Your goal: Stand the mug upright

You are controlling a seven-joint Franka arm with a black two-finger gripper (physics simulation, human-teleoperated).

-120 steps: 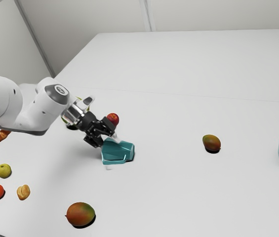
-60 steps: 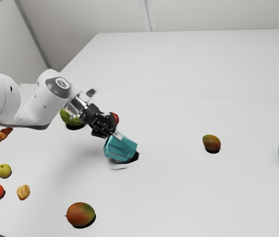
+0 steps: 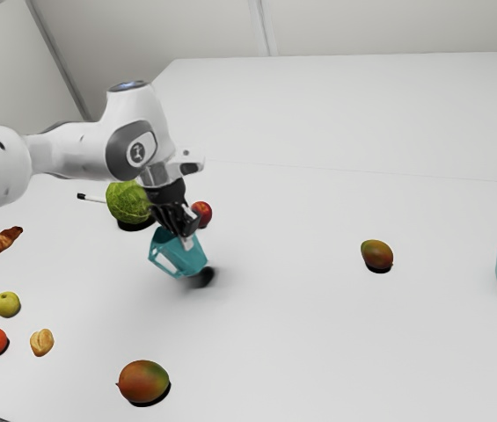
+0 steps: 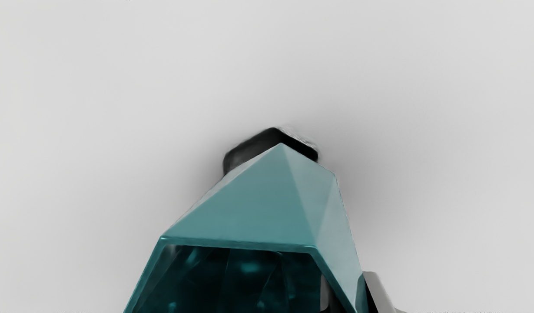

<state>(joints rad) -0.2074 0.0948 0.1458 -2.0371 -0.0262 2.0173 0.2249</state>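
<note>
Left of centre in the exterior view, the teal mug [image 3: 186, 256] hung tilted above its shadow on the table [image 3: 292, 343]. The gripper [image 3: 187, 240] was clamped on the mug's wall, one finger inside. So narrow a pinch risked letting the mug swivel; let go while leaning, it might have toppled, perhaps rolling toward the nearby red apple [image 3: 202, 211].
</note>
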